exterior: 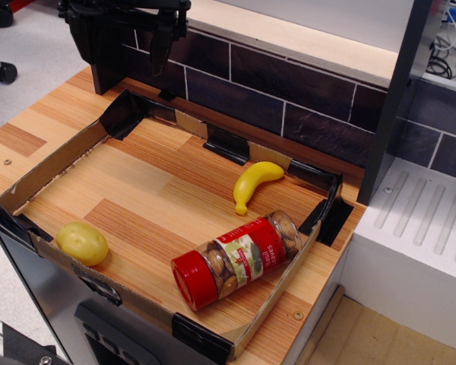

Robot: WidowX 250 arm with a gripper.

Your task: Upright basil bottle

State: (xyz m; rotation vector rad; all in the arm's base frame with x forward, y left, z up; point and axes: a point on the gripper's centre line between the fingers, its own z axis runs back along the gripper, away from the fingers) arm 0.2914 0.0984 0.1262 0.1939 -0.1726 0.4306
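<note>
The basil bottle (238, 259) lies on its side near the front right corner of a shallow cardboard tray (61, 163). It is a clear jar with brownish contents and a red-and-white label. Its wide red cap (193, 280) points to the front left and its base to the back right, against the tray's right wall. My gripper (163, 49) is dark and hangs at the top left, above the tray's back left corner and far from the bottle. It holds nothing. Its fingers merge with the dark background, but they stand wide apart.
A yellow banana (254, 183) lies in the tray just behind the bottle. A yellow potato (82, 242) sits at the tray's front left wall. A dark tiled wall (289, 84) runs behind the tray. A white ribbed unit (418, 220) and a dark post (395, 99) stand to the right.
</note>
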